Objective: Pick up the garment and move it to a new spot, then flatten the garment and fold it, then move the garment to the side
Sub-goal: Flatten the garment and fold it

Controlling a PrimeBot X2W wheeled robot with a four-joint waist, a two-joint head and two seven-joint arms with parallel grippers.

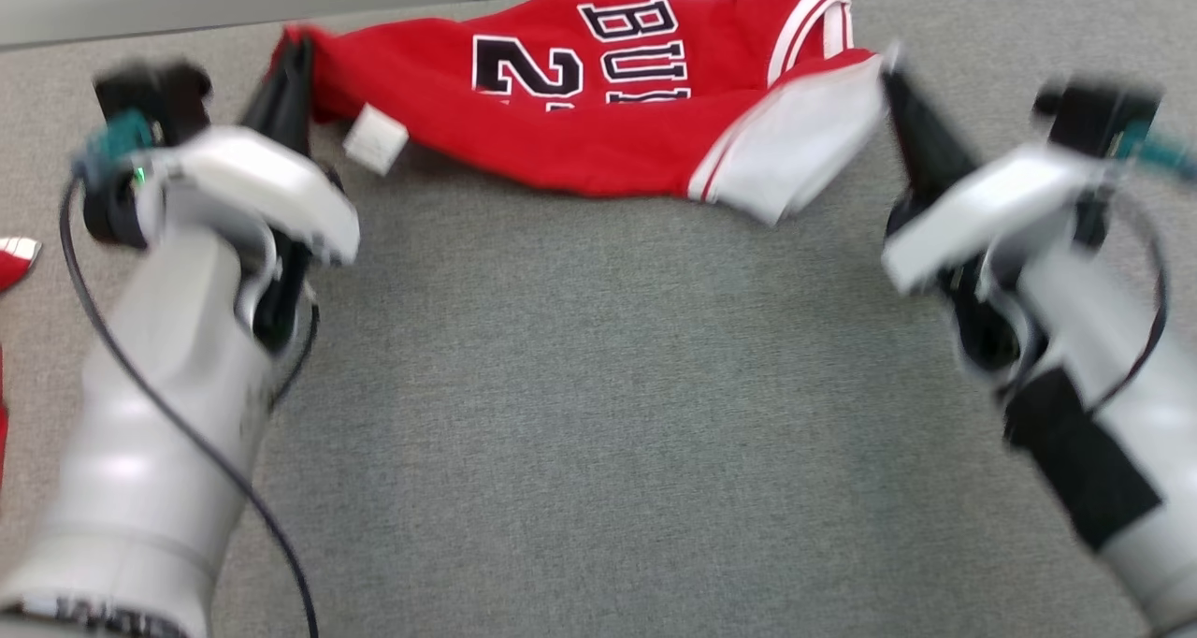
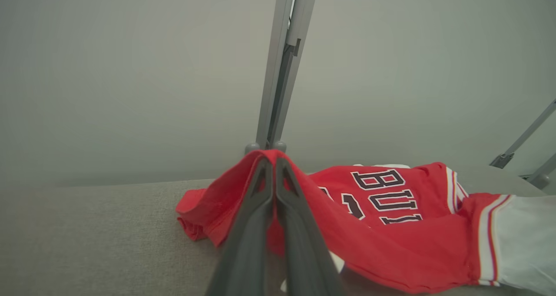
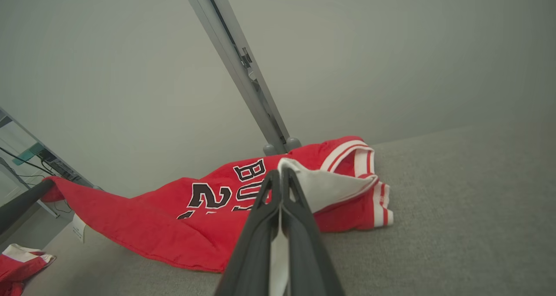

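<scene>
With the left gripper (image 2: 273,161), its fingers pressed together, a red corner of the garment (image 1: 580,123) is being pinched. With the right gripper (image 3: 280,176), also closed, a white corner is being pinched. The near edge is being held raised between them, while the rest is lying on the grey table (image 1: 598,385), just in front of the metal post (image 2: 280,70). Only little cloth is being gripped. If one side is being pulled harder, a corner could slip out, or the far part could catch at the foot of the post.
</scene>
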